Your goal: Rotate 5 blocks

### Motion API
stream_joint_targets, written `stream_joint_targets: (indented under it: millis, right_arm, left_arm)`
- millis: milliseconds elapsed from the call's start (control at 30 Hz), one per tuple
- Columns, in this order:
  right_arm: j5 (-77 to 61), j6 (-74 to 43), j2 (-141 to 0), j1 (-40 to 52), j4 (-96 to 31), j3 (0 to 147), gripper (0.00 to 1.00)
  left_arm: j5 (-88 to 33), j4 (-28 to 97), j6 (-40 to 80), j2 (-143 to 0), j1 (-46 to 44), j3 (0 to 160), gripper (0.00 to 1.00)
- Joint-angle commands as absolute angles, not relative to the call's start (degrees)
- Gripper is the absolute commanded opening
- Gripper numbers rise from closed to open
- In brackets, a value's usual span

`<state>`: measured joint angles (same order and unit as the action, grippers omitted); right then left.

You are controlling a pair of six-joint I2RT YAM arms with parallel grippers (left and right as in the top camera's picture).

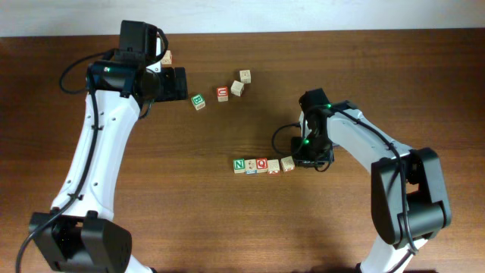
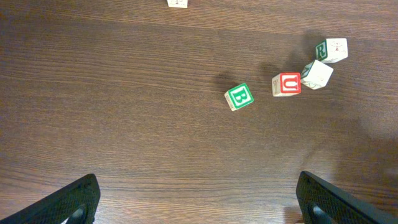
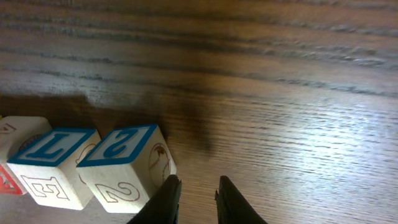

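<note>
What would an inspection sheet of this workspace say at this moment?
Surface: dark wood table, no spills seen.
Job's things: five in a row: green N block, pale block, red Q block, fourth block, end block turned slightly askew.
Clutter: green B block, red-lettered block, two pale blocks, lone block beside the left arm.
Grippers: left gripper open, empty, above the table; right gripper jaws a narrow gap apart, empty, beside the end block.
Cables: left cable loop at the left arm; right cable loop near the right gripper.
Surroundings: pale strip beyond the table's far edge; otherwise nothing seen.
</note>
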<state>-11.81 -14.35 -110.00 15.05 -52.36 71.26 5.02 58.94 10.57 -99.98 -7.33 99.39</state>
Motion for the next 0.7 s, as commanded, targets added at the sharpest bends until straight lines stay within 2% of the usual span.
stream_joint_targets:
  millis: [0,433,667]
  right_arm:
    - [-13.13,-13.98,-110.13,16.43,-51.99,70.50,0.22]
    - [-13.74,-13.96,-110.13,19.16,-51.31,70.50,0.22]
    - [-19.11,-13.98,-110.08,19.73,-51.40,70.59,0.21]
  left_arm:
    - [5.85,58.85,11.29,-100.40,-7.35,100.44,0.99]
    - [5.85,58.85,11.29,-100.40,-7.35,100.44,0.99]
    - [5.85,58.85,11.29,-100.40,-7.35,100.44,0.99]
